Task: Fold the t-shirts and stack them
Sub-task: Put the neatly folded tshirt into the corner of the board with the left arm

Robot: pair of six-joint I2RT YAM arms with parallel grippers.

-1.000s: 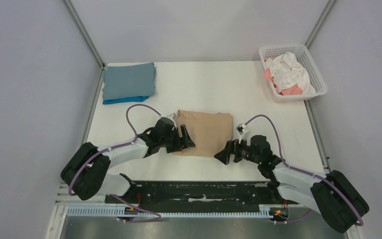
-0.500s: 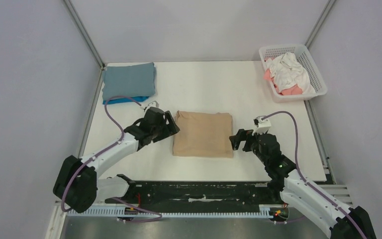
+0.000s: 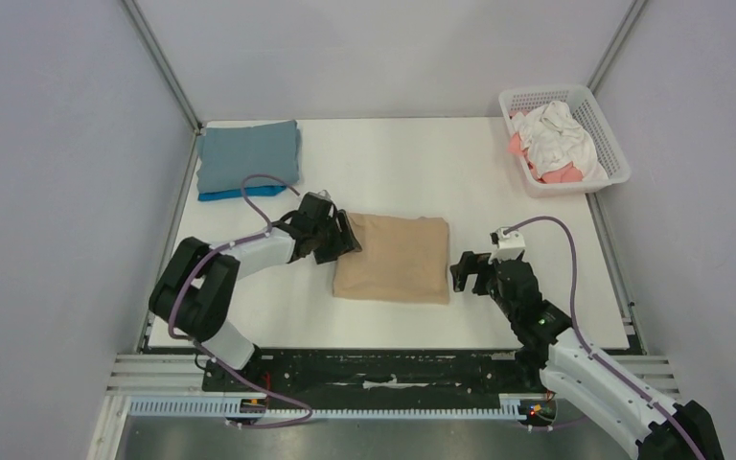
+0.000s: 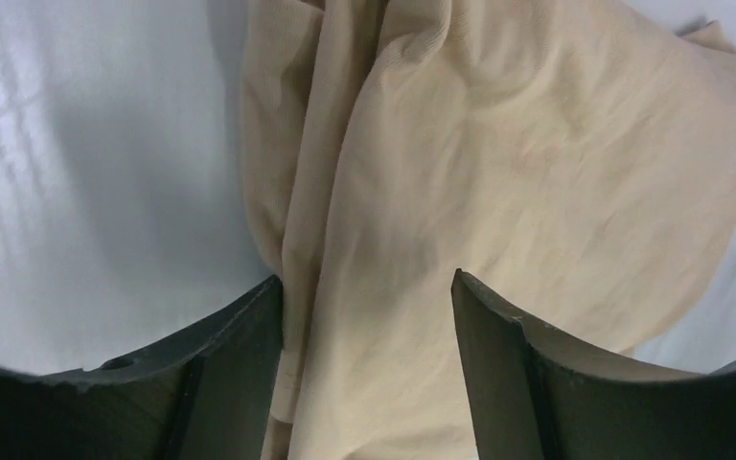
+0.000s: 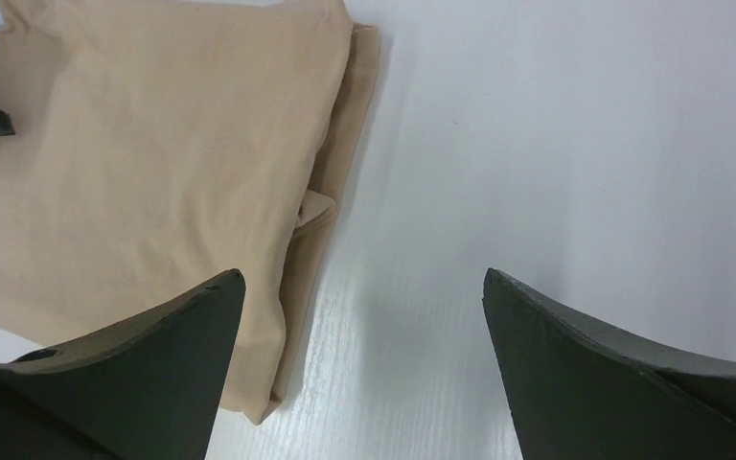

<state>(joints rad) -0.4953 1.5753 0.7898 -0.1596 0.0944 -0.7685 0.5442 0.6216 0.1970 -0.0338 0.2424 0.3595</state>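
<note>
Folded tan tee, L gripper straddling its edge; R gripper spread, beside

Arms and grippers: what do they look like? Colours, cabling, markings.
Same build: left arm and right arm have white links, bulky black joints, a purple cable along each. Left gripper and right gripper are black, white block at the wrist, dark curved fingers. No markings legible.
</note>
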